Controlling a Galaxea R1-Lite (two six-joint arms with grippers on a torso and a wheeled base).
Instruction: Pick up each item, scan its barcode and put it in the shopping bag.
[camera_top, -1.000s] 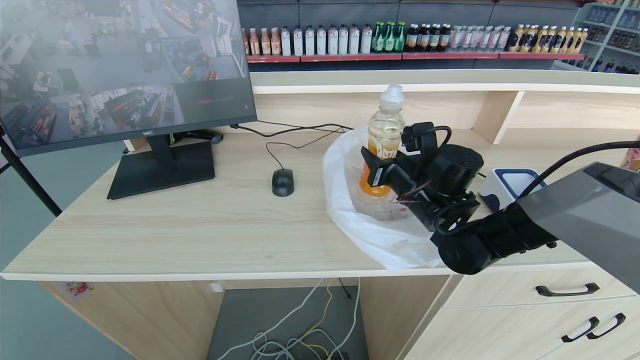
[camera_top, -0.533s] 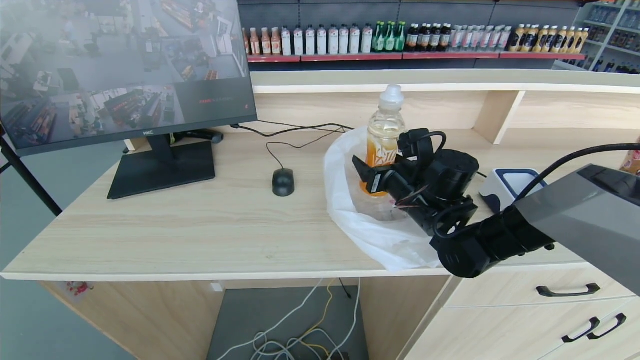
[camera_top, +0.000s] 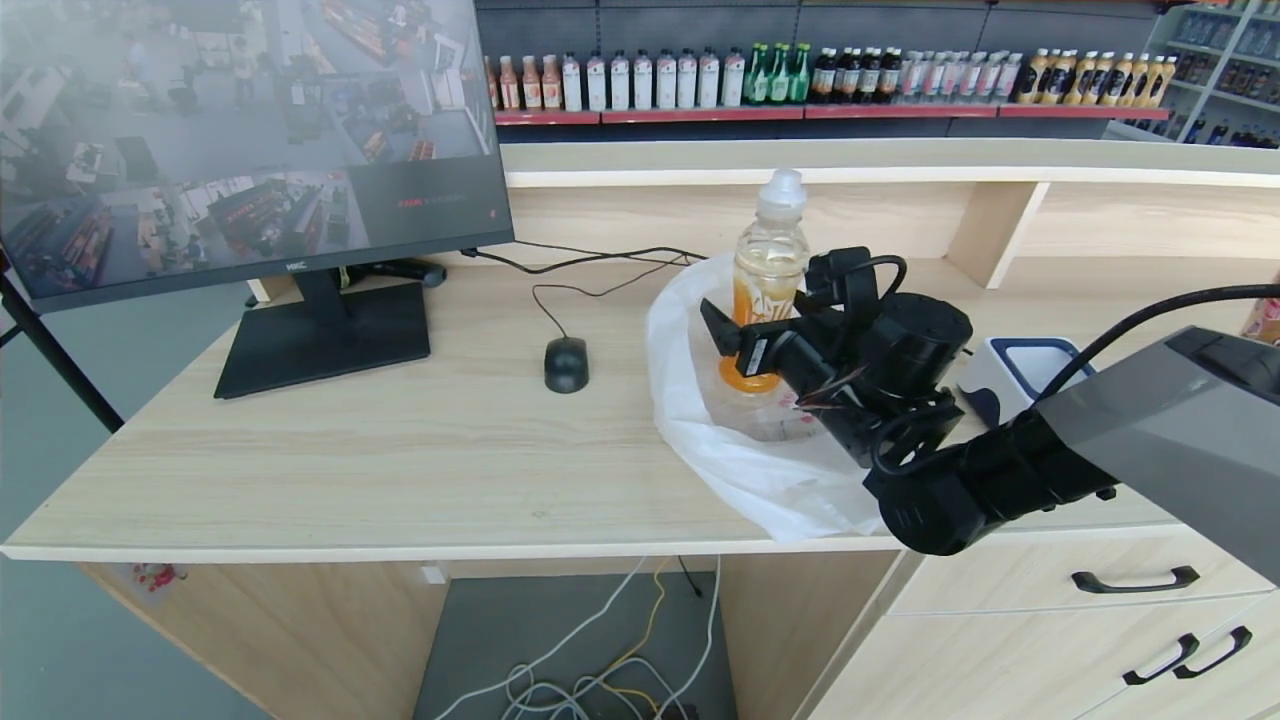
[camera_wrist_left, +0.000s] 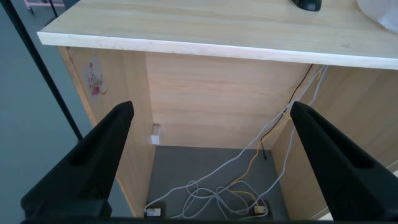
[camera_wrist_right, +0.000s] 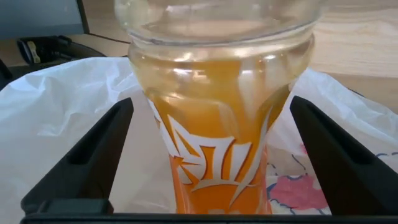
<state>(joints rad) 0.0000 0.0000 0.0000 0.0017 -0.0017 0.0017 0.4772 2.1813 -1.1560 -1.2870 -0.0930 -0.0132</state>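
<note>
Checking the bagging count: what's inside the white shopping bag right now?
An orange-labelled drink bottle stands upright in the shopping bag, between the open fingers of the right hand. Anything else on the bag's floor is hidden by the arm.

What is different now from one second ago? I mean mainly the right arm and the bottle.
The right end effector has opened: its fingers, shut on the bottle a second ago, now stand apart on either side of it, so the bottle was let go. The bottle stays upright in the white shopping bag. The monitor, mouse and scanner have not moved.
</note>
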